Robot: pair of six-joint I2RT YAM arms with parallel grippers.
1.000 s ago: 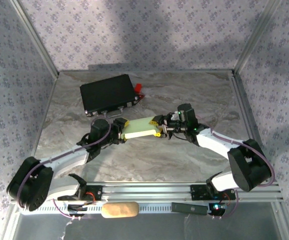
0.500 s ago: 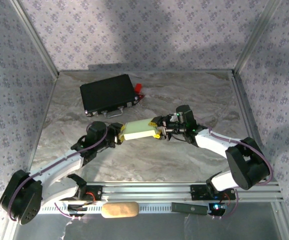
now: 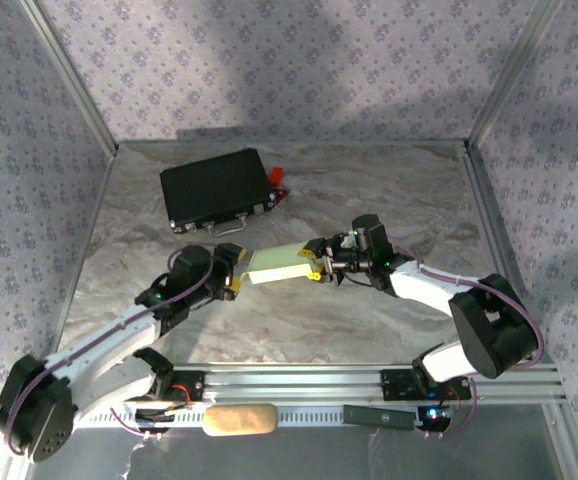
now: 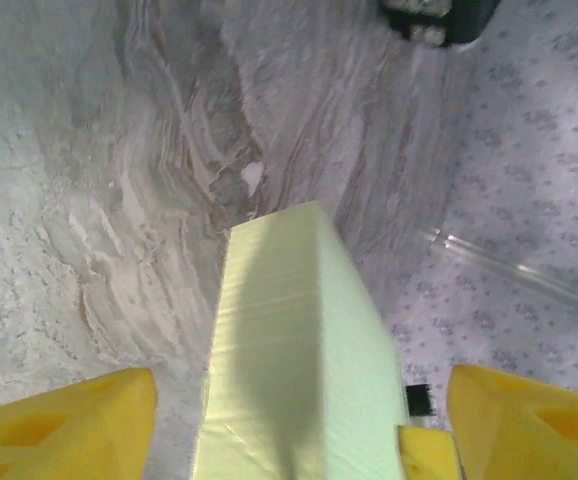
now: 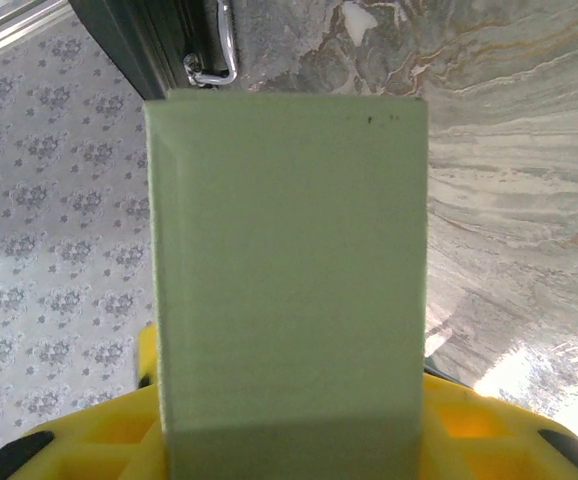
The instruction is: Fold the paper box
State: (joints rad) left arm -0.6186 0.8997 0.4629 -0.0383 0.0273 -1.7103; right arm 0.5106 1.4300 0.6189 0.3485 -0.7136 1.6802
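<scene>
While the right pincer [image 3: 316,263] grips one end, the pale light-green card box [image 3: 277,262] is held between both arms, mid grey marbled tabletop [image 3: 389,190].
The left pincer [image 3: 238,270] stands wide astride its other end, near a black metal-handled case [image 3: 214,187].

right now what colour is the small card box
The small rectangular card box is pale green, clearest in the right wrist view.

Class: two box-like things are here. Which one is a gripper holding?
The pale green paper box, gripped at one end by the right gripper; the black case with a metal handle lies apart, untouched.
</scene>
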